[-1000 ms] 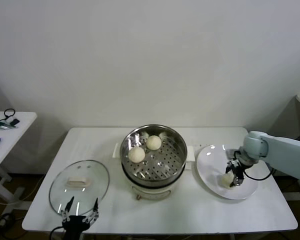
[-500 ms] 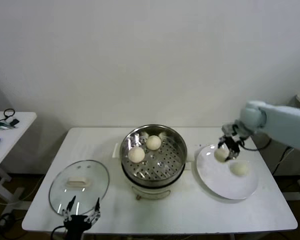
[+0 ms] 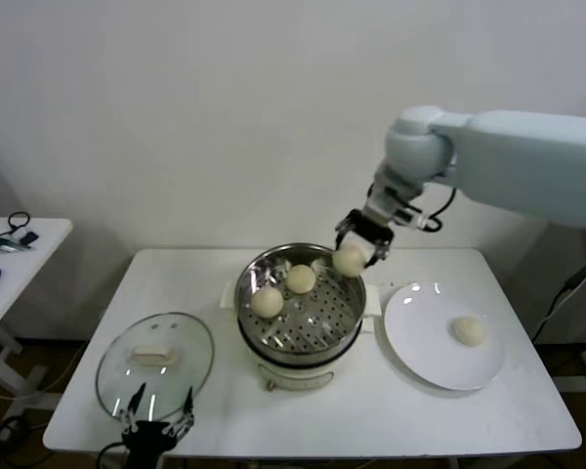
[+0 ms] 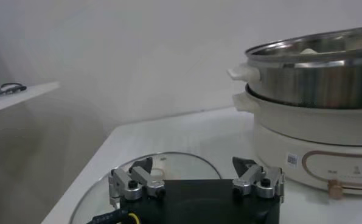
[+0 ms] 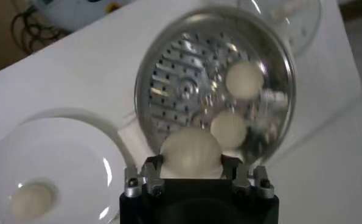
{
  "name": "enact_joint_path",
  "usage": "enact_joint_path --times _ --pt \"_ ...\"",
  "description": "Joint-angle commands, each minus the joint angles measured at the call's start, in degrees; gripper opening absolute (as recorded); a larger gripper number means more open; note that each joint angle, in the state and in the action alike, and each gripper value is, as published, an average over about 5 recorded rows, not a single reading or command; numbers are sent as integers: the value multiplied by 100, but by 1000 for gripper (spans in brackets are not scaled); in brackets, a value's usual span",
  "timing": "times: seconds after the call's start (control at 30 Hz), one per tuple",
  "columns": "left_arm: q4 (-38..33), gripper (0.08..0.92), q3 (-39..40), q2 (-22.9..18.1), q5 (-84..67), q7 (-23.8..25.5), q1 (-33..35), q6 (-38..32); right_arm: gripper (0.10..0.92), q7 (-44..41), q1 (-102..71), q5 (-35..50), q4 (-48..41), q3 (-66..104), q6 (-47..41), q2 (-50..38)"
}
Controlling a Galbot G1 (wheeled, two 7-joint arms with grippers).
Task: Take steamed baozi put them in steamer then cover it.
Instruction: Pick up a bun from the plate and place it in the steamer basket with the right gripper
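Note:
My right gripper (image 3: 357, 246) is shut on a cream-white baozi (image 3: 349, 259) (image 5: 190, 152), held in the air over the right rim of the steamer (image 3: 244, 283). Two baozi (image 3: 267, 301) (image 3: 300, 277) lie on the perforated tray inside the steamer (image 5: 168, 73). One more baozi (image 3: 469, 329) (image 5: 30, 199) rests on the white plate. The glass cover (image 3: 127, 376) with its cream handle lies flat on the table at the front left. My left gripper (image 3: 156, 415) (image 4: 196, 173) stands open at the near edge of the cover (image 4: 168, 159), holding nothing.
The white plate (image 3: 420, 342) sits to the right of the steamer. A side table (image 3: 10, 264) with cables and small items stands at the far left. The steamer's cream base (image 4: 302, 131) rises close to the left gripper's right side.
My right gripper lifted a baozi off the white plate and carried it up and left to the steamer's rim. One baozi stays on the plate. The left arm has not moved.

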Motion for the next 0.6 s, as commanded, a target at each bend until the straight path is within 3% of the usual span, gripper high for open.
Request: enact_joint_path --times 0.03,0.6 --pt "-5 823 -8 -2 1 -5 4 -5 654 233 -581 -1030 651 74 503 892" --pt "11 823 -67 -21 -14 -18 15 1 657 505 -1640 -1851 -223 177 408 1520"
